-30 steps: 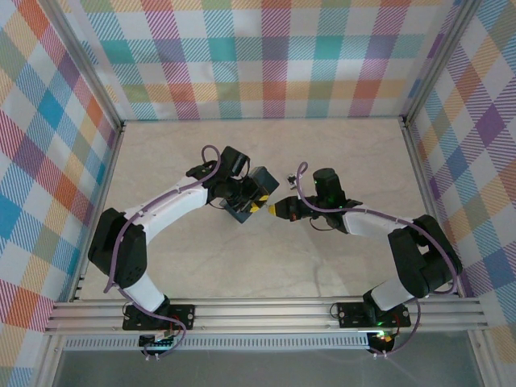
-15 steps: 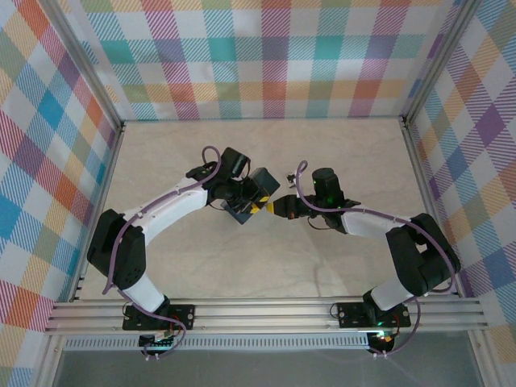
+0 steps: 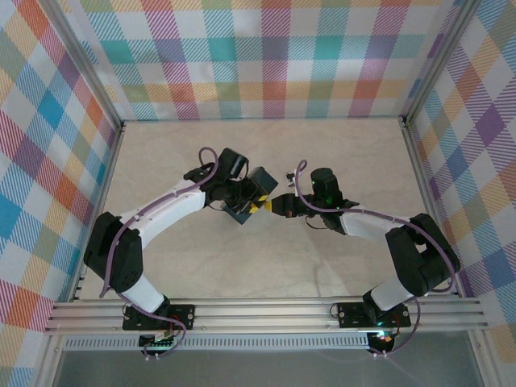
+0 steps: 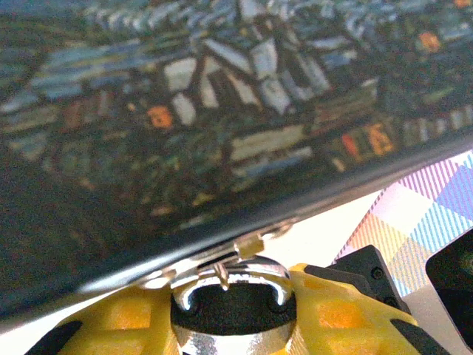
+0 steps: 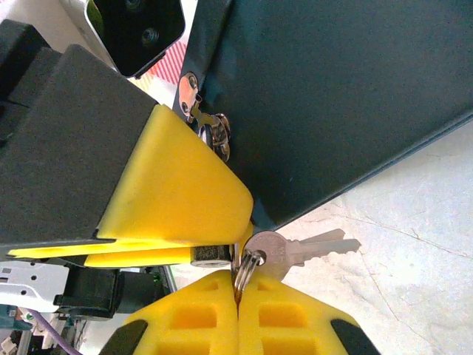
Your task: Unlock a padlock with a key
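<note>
The padlock [image 4: 229, 309] is held steady in the left gripper [image 4: 229, 325] so the key [image 5: 295, 248], pinched in the right gripper [image 5: 238, 310], can enter.

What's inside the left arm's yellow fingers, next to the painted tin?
The padlock, clamped by the left gripper. Its shiny shackle hooks through the clasp of the tin. The yellow fingers cover its sides, hiding most of its body.
</note>
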